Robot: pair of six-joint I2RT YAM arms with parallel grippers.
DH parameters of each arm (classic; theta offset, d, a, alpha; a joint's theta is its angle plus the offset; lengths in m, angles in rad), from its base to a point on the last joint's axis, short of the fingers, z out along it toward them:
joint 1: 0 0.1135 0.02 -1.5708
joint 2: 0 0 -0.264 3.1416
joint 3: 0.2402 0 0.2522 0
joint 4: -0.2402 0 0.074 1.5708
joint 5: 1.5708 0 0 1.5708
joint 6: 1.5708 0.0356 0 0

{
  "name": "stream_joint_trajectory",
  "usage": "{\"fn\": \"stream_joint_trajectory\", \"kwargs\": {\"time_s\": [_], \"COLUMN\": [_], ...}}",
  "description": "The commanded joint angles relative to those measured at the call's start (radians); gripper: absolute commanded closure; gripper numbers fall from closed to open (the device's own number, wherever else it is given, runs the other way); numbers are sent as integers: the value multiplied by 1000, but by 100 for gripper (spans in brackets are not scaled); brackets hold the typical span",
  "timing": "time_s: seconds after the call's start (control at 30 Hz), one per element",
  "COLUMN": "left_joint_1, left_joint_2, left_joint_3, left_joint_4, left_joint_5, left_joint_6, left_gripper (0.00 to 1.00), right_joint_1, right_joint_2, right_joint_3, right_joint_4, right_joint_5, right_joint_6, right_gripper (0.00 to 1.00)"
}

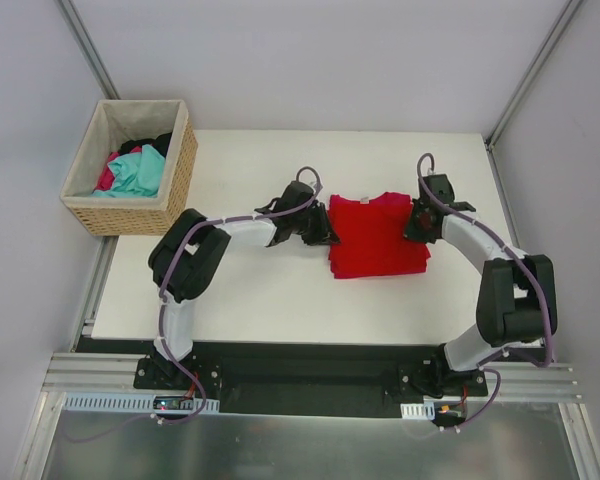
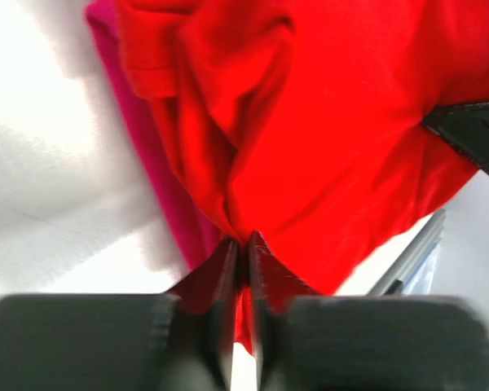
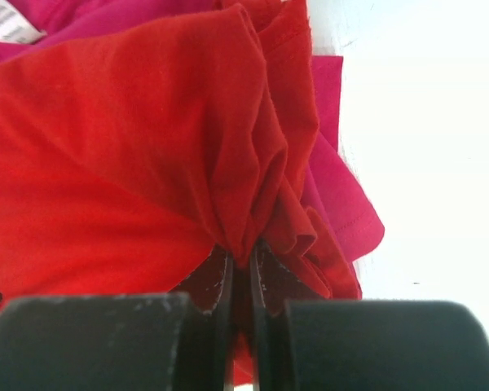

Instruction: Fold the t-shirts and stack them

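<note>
The bright red t-shirt (image 1: pixel 376 235) lies folded at the table's middle, on top of the magenta-pink t-shirt (image 2: pixel 143 147), whose edge shows beside it (image 3: pixel 342 195) along with a white neck label (image 3: pixel 10 23). My left gripper (image 1: pixel 323 232) is shut on the red shirt's left edge (image 2: pixel 261 155); bunched red cloth runs between its fingers (image 2: pixel 243 244). On the right edge, my right gripper (image 1: pixel 418 226) is shut on a gathered fold of the red shirt (image 3: pixel 147 147), pinched at its tips (image 3: pixel 243 257).
A wicker basket (image 1: pixel 180 170) with teal, pink and dark cloth stands off the table's back left corner. White tabletop (image 1: pixel 240 290) surrounds the shirts. A metal rail (image 2: pixel 407 261) shows past the red cloth in the left wrist view.
</note>
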Motion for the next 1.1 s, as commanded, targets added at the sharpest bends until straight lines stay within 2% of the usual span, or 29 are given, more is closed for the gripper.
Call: {"fn": "stream_joint_trajectory", "kwargs": {"time_s": [0.0,0.03,0.07,0.1,0.13,0.17,0.2,0.23,0.37,0.5,0.67,0.9,1.07], "left_joint_1": [-6,-6,-6,-6,-6,-6,-4,-6,-1,-3,-10,-42,-67], "left_joint_2": [17,20,25,25,25,23,11,2,-76,-181,-232,-152,-81], "left_joint_3": [-20,-22,-21,-21,-22,-21,-21,-16,28,130,251,292,222], "left_joint_4": [46,49,49,50,53,56,58,55,-8,-103,-163,-149,-23], "left_joint_5": [-39,-53,-58,-64,-82,-87,-94,-113,-148,-144,-102,-50,-44], "left_joint_6": [18,20,21,24,30,35,43,58,102,142,124,46,-5], "left_gripper": [75,49,35,24,6,1,1,1,1,1,4,6,7], "right_joint_1": [-8,-5,-4,-4,-4,-4,-4,-5,-1,15,94,115,107], "right_joint_2": [35,42,50,56,56,49,40,17,-49,-157,-187,-140,-77], "right_joint_3": [7,20,30,34,42,44,50,65,149,198,300,231,162], "right_joint_4": [22,18,1,-8,-17,-24,-27,-39,-97,-122,-189,-130,-54], "right_joint_5": [47,59,76,114,134,151,189,206,263,211,191,147,122], "right_joint_6": [0,-1,-1,0,-3,-1,-4,-7,-44,-47,-61,-7,17], "right_gripper": [92,86,68,56,46,31,19,1,3,4,3,3,3]}}
